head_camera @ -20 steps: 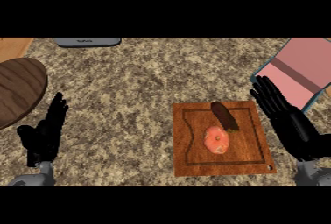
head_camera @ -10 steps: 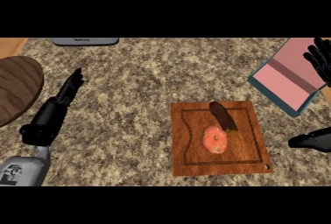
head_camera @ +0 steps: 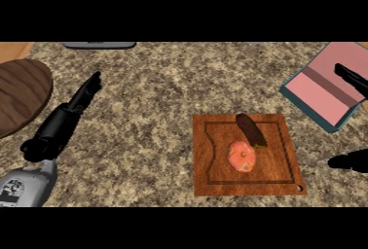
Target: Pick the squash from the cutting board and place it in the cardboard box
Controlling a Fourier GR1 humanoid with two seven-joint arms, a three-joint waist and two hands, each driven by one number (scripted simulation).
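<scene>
A wooden cutting board lies right of centre on the granite counter. On it rest a pinkish-orange rounded squash and, touching its upper right, a dark elongated vegetable. The cardboard box, pink inside with teal sides, sits open at the upper right. My right hand shows only at the right edge: straight fingers lie over the box and its thumb pokes in beside the board's right side, holding nothing. My left hand stands edge-on at the left, fingers straight, far from the board.
A round dark wooden board lies at the left edge, close to my left forearm. A grey flat object sits at the counter's far edge. Bare granite stretches between my left hand and the cutting board.
My right hand has swung from beside the board out to the right edge, fingers now over the box. My left hand rose, turned edge-on and shifted right. The vegetables have not moved.
</scene>
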